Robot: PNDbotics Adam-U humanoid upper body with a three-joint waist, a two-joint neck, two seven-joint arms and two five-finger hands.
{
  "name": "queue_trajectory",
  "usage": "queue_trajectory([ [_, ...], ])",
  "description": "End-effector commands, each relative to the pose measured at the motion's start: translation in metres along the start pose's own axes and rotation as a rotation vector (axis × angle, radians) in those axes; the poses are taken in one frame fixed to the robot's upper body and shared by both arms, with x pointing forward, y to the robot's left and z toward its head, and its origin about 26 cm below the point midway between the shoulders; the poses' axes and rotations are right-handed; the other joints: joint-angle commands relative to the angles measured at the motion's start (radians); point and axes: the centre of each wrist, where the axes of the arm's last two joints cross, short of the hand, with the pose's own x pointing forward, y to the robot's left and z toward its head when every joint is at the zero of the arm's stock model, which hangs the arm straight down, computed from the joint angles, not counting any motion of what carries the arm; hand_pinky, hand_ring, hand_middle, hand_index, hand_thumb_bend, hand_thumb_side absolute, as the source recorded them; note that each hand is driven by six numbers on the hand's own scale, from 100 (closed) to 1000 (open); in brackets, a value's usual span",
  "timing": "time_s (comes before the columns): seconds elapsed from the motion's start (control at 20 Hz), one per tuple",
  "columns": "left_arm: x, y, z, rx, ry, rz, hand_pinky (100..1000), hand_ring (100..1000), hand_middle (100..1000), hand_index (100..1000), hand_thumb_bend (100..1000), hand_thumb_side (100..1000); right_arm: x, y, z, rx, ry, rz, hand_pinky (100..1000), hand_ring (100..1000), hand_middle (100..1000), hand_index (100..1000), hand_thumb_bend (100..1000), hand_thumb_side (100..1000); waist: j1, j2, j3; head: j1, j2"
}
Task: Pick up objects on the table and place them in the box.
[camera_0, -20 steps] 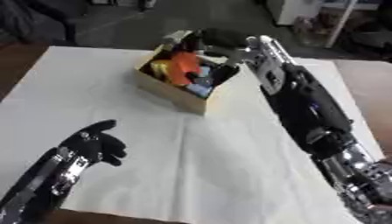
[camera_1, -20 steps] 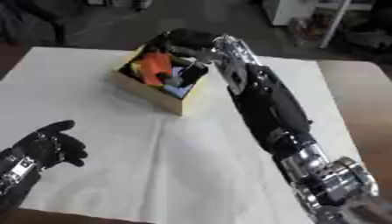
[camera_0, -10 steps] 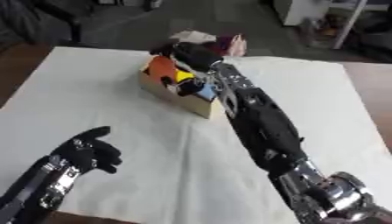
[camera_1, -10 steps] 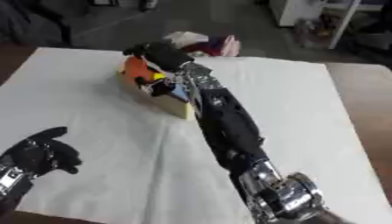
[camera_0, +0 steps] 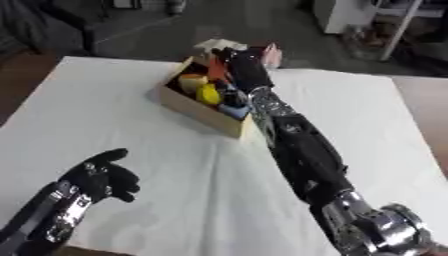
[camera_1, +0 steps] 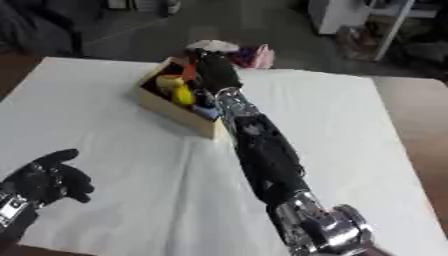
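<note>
- Right hand [camera_0: 242, 67] reaches over the filled box [camera_0: 198, 104]; whether its fingers are apart or together cannot be told.
- Left hand [camera_0: 101, 175] hovers well short of the box, fingers relaxed apart.

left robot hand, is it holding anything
No, the left robot hand hovers with nothing in it over the white table, near the lower left corner.

The light was even and rather bright on the white table [camera_0: 157, 200]; the whole picture was slightly blurred.

Right hand [camera_1: 213, 70] reaches into the box [camera_1: 179, 114]; its fingers seemingly hidden.
</note>
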Motion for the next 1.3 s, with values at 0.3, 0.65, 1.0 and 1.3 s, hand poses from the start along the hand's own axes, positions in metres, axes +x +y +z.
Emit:
queue_trajectory([
  [0.3, 0.006, 0.002, -0.001, 0.001, -0.024, -0.008, 657, 683, 642, 927, 100, 818, -0.018, -0.005, -0.003, -0.039, 0.048, 0.045, 893, 893, 966, 1000, 100, 100, 0.010, -0.016, -0.005, 0.011, -0.014],
  [0.65, 0.006, 0.002, -0.001, 0.005, -0.021, -0.008, 658, 684, 642, 927, 100, 819, -0.023, -0.005, -0.002, 0.009, -0.009, 0.056, 954, 1000, 1000, 1000, 100, 113, 0.009, -0.018, -0.009, 0.018, -0.012],
  [1.0, 0.003, 0.003, 0.003, 0.021, -0.001, -0.011, 659, 684, 641, 926, 100, 825, -0.040, -0.036, -0.010, -0.091, -0.118, -0.012, 940, 966, 994, 1000, 100, 100, 0.001, -0.027, -0.028, 0.041, 0.001],
  [1.3, 0.001, 0.004, 0.008, 0.034, 0.019, -0.019, 660, 686, 643, 927, 100, 819, -0.065, -0.075, 0.008, -0.257, -0.285, -0.291, 888, 873, 904, 1000, 100, 100, -0.015, -0.041, -0.060, 0.066, 0.018],
])
